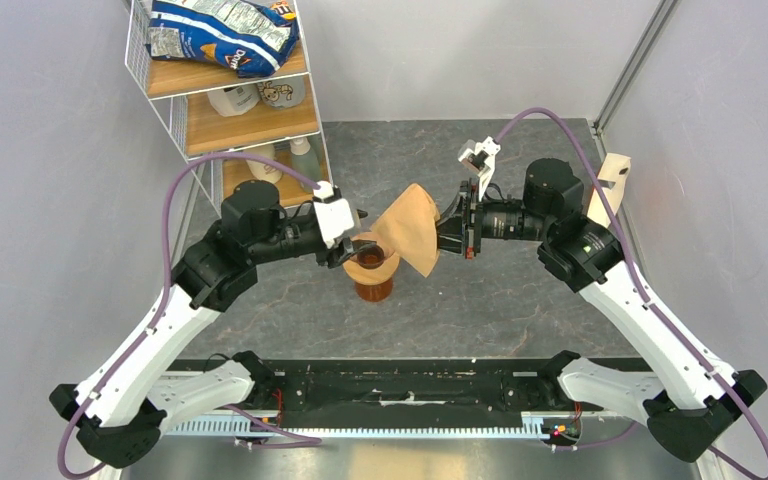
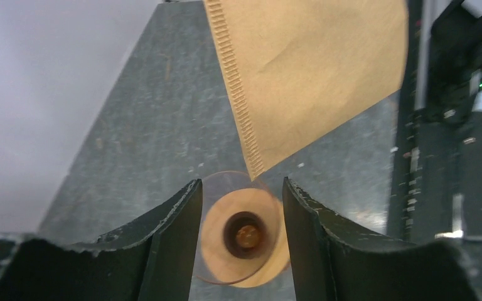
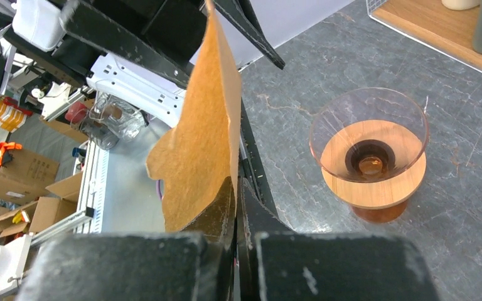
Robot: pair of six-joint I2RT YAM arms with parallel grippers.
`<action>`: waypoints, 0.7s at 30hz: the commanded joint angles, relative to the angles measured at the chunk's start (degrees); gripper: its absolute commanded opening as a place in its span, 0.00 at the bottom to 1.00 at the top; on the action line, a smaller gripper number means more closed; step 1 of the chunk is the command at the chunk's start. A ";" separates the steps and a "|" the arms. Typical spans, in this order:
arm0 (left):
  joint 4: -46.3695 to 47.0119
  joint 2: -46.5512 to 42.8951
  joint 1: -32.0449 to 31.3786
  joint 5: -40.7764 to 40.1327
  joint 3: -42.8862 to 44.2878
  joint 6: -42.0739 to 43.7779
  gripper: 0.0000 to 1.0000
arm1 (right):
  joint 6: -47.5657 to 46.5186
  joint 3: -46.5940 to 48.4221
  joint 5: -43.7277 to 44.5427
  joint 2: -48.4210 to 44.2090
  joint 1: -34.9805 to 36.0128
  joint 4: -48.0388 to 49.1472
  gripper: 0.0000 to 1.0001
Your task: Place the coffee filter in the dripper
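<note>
Right claw [image 3: 235, 200]: closed tight on the coffee filter [image 3: 201, 138], with the lower edge of the paper pinched in the shut jaws.
Left claw [image 2: 241, 185]: jaws apart with nothing between them (the dripper shows through the gap, further down).
Coffee filter: held up off the table as a flat, folded, tan fan. In the top view it sits at the centre of the frame, between the two claws and just right of the dripper. In the left wrist view it fills the upper middle, crimped seam on its left side, and its pointed corner comes down to the glass rim. Whether it touches cannot be told.
Dripper [image 1: 372, 262]: a light-wood ring with a dark centre hole and a clear glass cone [image 3: 367, 125] standing on it. It is at centre frame in the top view, and the filter is not in it.
Amber glass vessel [image 1: 374, 290]: directly under the wooden ring, upright.
Table [image 1: 520, 300]: grey, stone-patterned, carrying the vessel.
Wire shelf [image 1: 175, 110]: upper left of the top view, with wooden boards and a blue snack bag [image 1: 225, 30] on the top board.
Wooden stand [image 1: 610, 185]: pale, at the right edge of the table beyond the right arm, well apart from the dripper.
</note>
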 commanded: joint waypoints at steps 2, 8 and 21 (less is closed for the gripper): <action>1.51 0.58 1.84 10.73 4.53 -14.87 0.52 | -3.56 -0.14 -3.68 -2.75 0.03 0.59 0.00; 6.98 -0.85 2.70 13.96 1.23 -19.41 0.45 | -4.84 -1.16 -5.65 -4.41 -0.01 0.12 0.00; 12.41 2.09 2.79 22.70 1.04 -26.68 0.26 | -7.78 -1.12 -7.17 -4.73 -0.01 -1.14 0.00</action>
